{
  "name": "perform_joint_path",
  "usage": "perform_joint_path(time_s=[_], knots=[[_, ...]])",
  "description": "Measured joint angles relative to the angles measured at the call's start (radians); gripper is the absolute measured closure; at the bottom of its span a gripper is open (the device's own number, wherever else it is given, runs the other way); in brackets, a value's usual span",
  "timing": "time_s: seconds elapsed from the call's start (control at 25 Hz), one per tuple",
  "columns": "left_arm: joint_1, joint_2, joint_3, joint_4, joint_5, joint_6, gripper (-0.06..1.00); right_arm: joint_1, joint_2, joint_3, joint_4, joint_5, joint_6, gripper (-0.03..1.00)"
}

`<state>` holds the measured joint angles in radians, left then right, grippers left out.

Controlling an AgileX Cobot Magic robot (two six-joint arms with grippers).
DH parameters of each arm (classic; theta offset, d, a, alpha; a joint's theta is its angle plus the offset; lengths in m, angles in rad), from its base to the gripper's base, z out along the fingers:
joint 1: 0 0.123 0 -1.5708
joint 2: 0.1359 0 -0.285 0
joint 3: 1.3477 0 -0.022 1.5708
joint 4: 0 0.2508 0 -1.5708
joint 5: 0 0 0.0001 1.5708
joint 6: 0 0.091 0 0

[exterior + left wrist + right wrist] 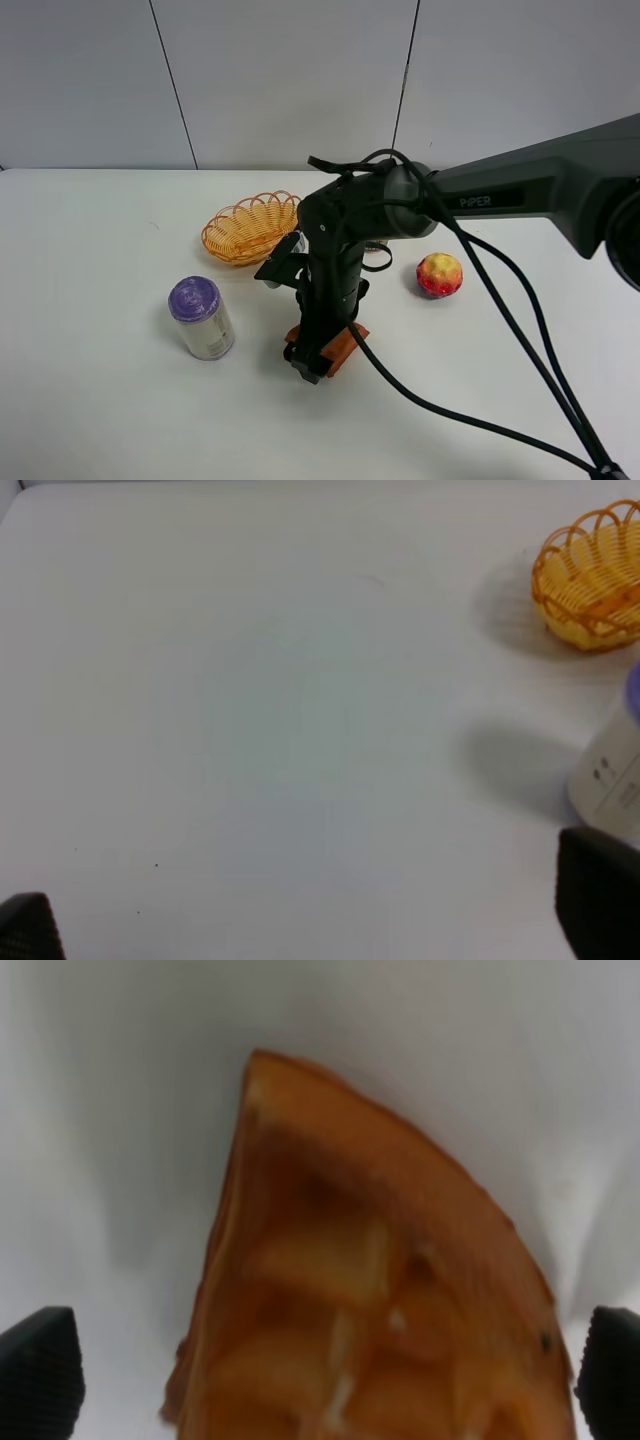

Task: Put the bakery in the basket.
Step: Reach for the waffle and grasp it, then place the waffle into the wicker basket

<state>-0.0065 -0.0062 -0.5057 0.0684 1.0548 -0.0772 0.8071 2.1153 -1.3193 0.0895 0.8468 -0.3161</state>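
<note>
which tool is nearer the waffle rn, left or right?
Right. The right tool is open astride the waffle; left tool hovers over the table beside the can, waffle out of its view.

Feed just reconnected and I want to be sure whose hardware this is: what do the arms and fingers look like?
The right arm is dark grey and tubular with white "PiPER" lettering; loose black cables loop over its wrist and trail away. The right fingers are black with textured, rounded tips. The left fingers are the same black; that arm itself isn't in view.
</note>
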Motion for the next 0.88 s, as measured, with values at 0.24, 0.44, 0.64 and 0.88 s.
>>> perform_joint_path(time_s=[0.24, 0.44, 0.64, 0.88], knots=[[0.000, 0.000, 0.000, 0.000, 0.000, 0.000, -0.05, 0.000, 0.036, -0.042, -0.026, 0.039, 0.036, -0.02], [0.000, 0.000, 0.000, 0.000, 0.000, 0.000, -0.05, -0.009, 0.032, -0.048, -0.029, 0.058, 0.044, 0.07], [0.000, 0.000, 0.000, 0.000, 0.000, 0.000, -0.05, -0.014, 0.032, -0.049, -0.031, 0.080, 0.044, 0.27], [0.000, 0.000, 0.000, 0.000, 0.000, 0.000, -0.05, -0.017, 0.019, -0.089, -0.031, 0.106, 0.045, 0.27]])
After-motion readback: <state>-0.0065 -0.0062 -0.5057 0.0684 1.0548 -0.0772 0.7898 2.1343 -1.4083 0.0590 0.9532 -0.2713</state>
